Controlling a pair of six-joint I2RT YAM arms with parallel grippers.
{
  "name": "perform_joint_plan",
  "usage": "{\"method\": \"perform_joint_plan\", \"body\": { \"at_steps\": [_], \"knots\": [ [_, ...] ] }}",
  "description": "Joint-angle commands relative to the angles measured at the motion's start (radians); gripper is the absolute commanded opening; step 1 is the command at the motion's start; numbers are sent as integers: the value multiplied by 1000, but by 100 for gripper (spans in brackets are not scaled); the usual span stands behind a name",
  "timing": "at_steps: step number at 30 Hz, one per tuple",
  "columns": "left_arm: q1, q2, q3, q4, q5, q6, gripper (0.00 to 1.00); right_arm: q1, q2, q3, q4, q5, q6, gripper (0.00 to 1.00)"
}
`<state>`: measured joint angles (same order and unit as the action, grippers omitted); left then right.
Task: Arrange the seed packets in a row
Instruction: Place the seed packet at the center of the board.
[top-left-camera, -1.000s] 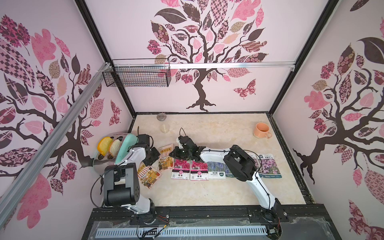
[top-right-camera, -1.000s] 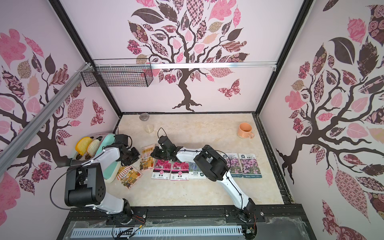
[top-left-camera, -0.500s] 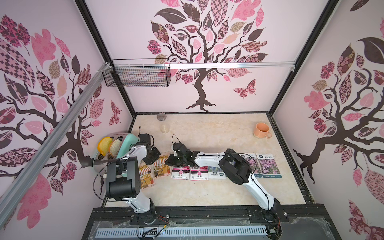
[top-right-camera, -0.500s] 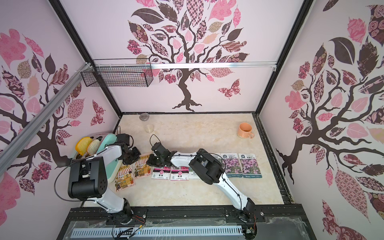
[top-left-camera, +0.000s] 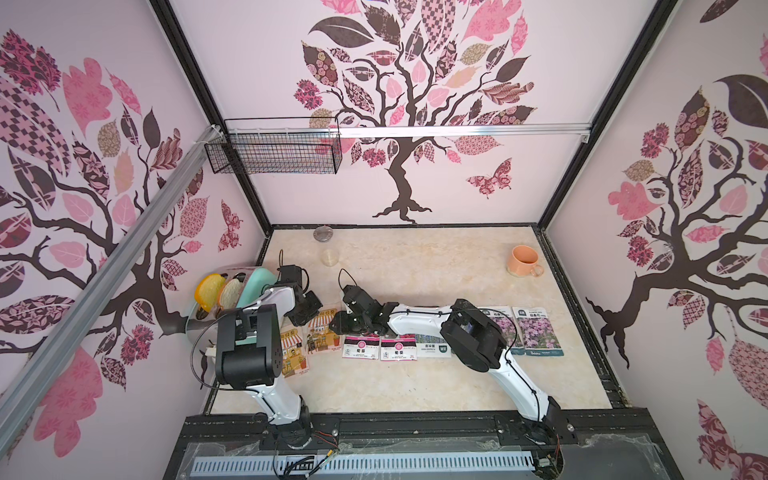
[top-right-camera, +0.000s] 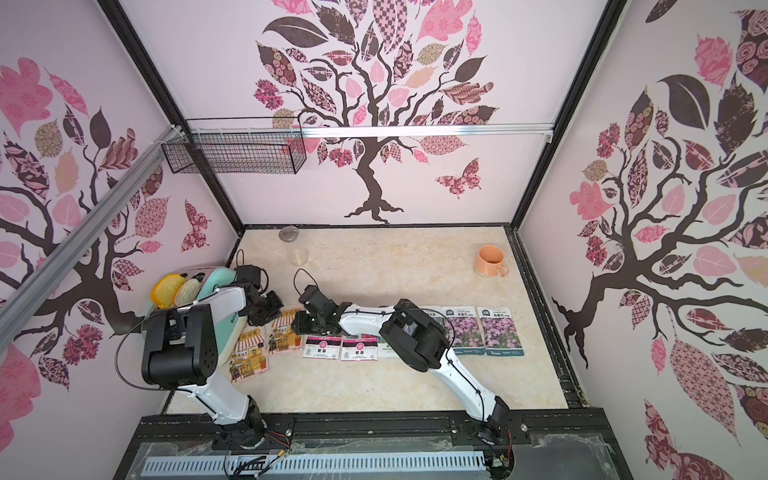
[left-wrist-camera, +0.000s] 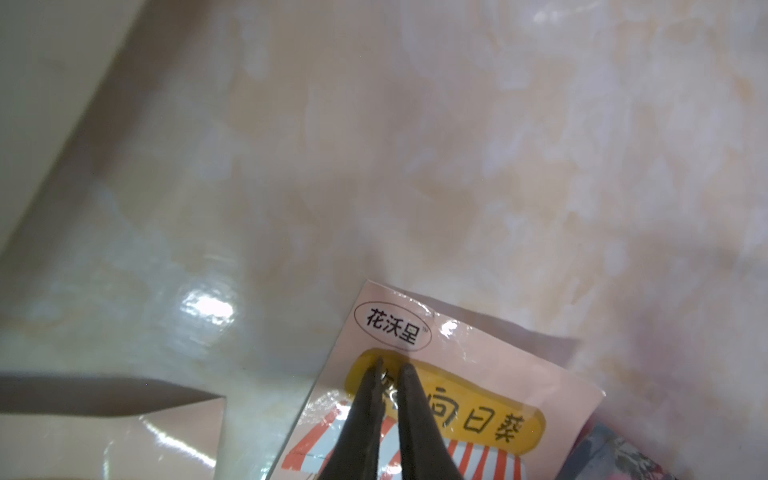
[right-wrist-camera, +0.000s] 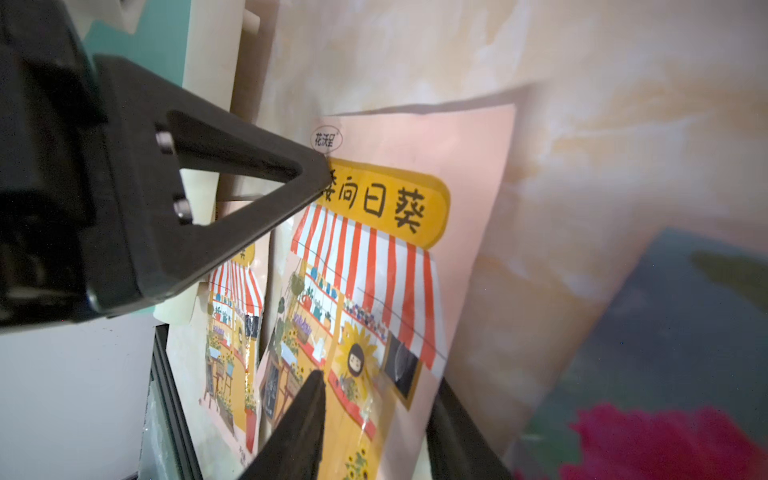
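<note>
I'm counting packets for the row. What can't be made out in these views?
Lavender packet: top half under the right arm, top views.
Packet beside it: only a sliver shows past the elbow, print unreadable.
Red packet: blurred, cut by the frame edge, right wrist view.

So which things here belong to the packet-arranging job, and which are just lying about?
Job: two orange shop-print packets, two red-flower packets, lavender packet, two pink-purple flower packets.
Lying about: peach mug, glass jar, its lid, wire basket, dishes.
</note>
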<state>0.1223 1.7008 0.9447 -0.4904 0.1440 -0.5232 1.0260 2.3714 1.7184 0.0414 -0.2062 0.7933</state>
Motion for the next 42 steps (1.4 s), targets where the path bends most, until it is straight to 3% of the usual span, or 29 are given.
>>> {"method": "perform_joint_plan", "body": {
  "at_steps": [1, 10, 14, 19, 32, 42],
  "knots": [
    [1, 51, -14, 2, 12, 17, 13, 11, -56, 46, -83, 78, -81, 42],
    [-1, 79, 4, 3, 13, 58, 8, 56, -162, 10, -160, 274, -187, 43],
    [-4, 81, -3, 11, 5, 70, 7, 64, -182, 4, -160, 297, -208, 43],
    [-8, 62, -4, -2, -55, 93, 6, 59, -107, 78, -159, 223, -211, 42],
    [-27, 25, -18, 13, -34, 95, 5, 53, 35, 148, -127, 114, -186, 39],
    [-54, 30, -20, 23, -33, 94, 5, 53, 21, 63, -108, 100, -171, 35]
  ]
}}
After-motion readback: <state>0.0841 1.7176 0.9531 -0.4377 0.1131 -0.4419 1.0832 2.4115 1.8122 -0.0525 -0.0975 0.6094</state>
